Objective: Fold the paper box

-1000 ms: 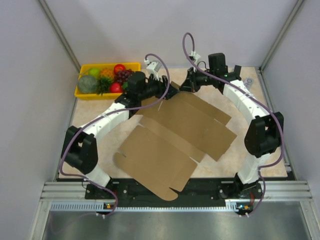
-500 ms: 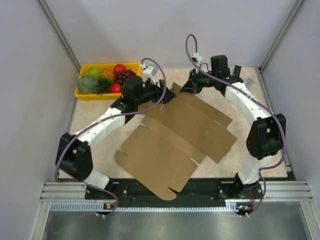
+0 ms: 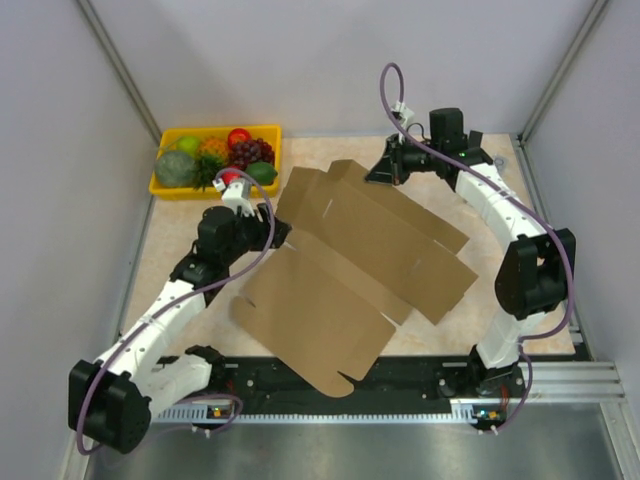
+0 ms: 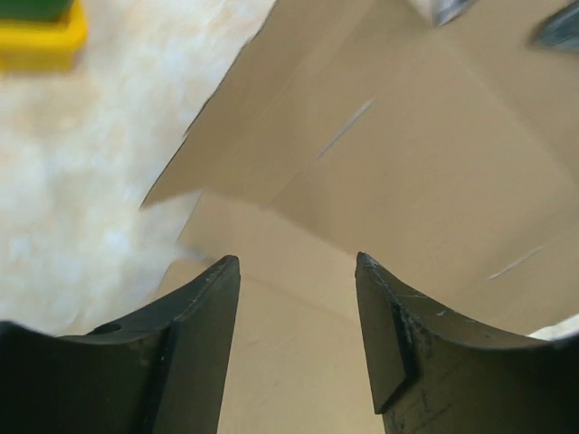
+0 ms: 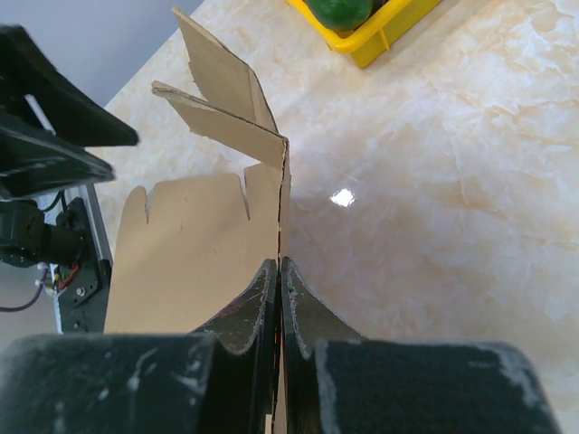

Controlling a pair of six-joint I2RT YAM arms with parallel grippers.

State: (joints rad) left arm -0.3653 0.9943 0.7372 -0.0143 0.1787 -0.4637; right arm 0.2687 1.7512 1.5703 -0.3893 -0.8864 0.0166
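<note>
The paper box [image 3: 350, 262] is a flat brown die-cut cardboard sheet spread across the middle of the table, its far flaps [image 3: 318, 192] tilted up. My right gripper [image 3: 378, 170] is at the far edge, shut on that raised edge. In the right wrist view the card [image 5: 204, 244] runs edge-on between the closed jaws of the right gripper [image 5: 280, 264]. My left gripper [image 3: 278, 236] hangs at the sheet's left edge. In the left wrist view it [image 4: 297, 262] is open over bare cardboard [image 4: 425, 181], with nothing between its fingers.
A yellow tray [image 3: 165, 190] of fruit sits at the far left corner, close to the raised flaps; it also shows as the tray [image 5: 384, 41] in the right wrist view. Walls close in the table on the left, right and far sides.
My left arm has pulled back from the far flap toward the near left, uncovering the raised flaps. The right gripper has stayed shut on the far edge.
</note>
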